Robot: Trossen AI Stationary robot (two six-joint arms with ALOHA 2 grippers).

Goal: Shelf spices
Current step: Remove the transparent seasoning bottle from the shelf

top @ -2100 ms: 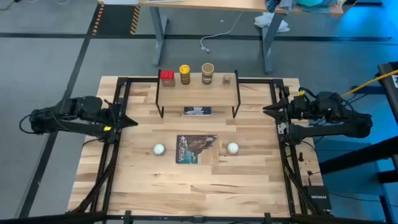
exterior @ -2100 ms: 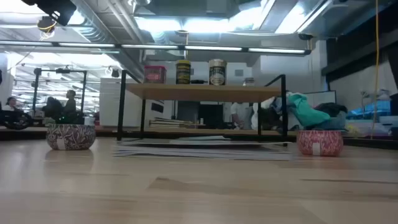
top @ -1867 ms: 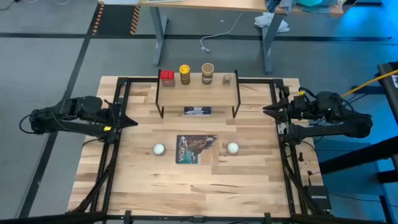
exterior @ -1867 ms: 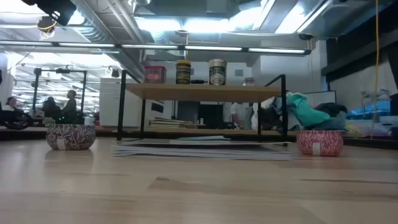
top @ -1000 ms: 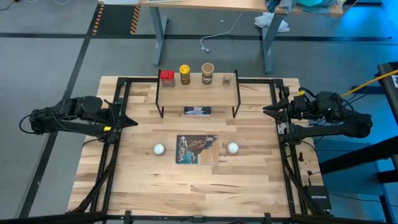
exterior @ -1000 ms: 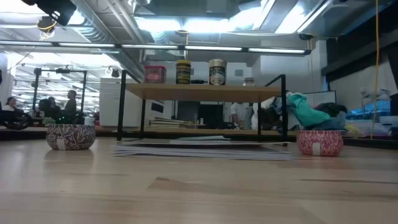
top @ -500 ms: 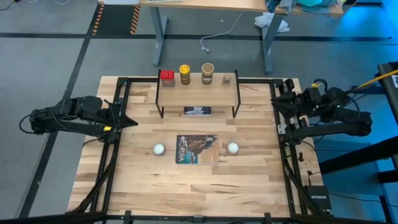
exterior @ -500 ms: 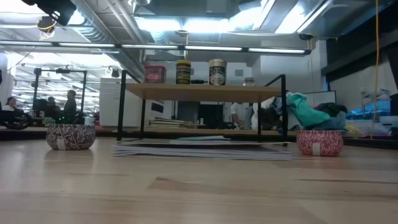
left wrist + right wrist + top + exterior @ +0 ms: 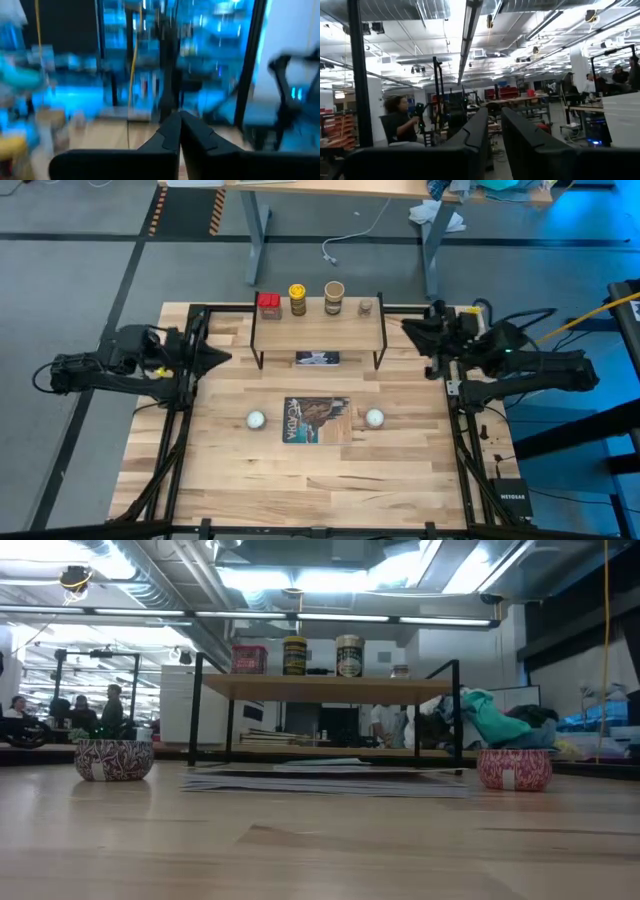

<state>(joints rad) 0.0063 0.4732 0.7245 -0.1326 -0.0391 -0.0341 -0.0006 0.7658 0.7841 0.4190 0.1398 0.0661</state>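
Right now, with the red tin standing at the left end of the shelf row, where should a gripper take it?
Probably by the red tin's two flat sides, coming from above. It stands upright on the shelf, and the yellow jar sits close beside it, so a sideways approach looks crowded.

the tiny brownish jar (image 9: 366,307) is too small to read.

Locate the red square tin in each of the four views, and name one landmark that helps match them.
High view: red square tin at the left end of the shelf.
Low view: red square tin leftmost on the shelf.
Left wrist view: not in it.
Right wrist view: not in it.
Shared landmark: the yellow-lidded jar right beside it.
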